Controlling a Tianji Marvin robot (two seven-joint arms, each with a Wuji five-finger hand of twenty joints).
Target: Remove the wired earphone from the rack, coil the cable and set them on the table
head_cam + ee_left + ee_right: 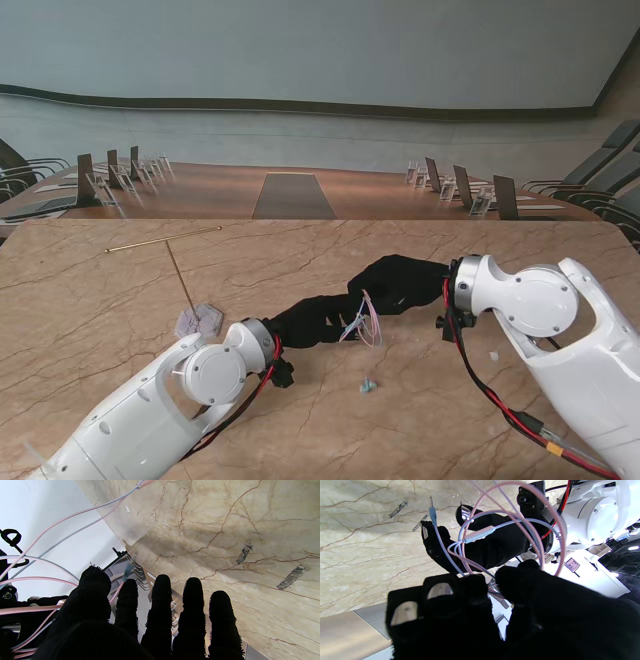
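Nearest to me, a small pale piece [369,384] lies on the marble table [100,300]; I cannot tell what it is. A little farther, the two black-gloved hands meet over the middle of the table. The left hand [312,320] has its fingers [162,597] stretched out, with the pink and blue cable [362,322] passing between thumb and first finger, but it does not grip the cable. The right hand [400,280] pinches the loops between thumb and bent fingers [440,597]. The wired earphone is therefore off the rack [190,280], which stands farther away on the left. I judge the coiling step is in hand. The next move probably needs one more loop, keeping the blue plug [433,512] free, before lowering the coil.
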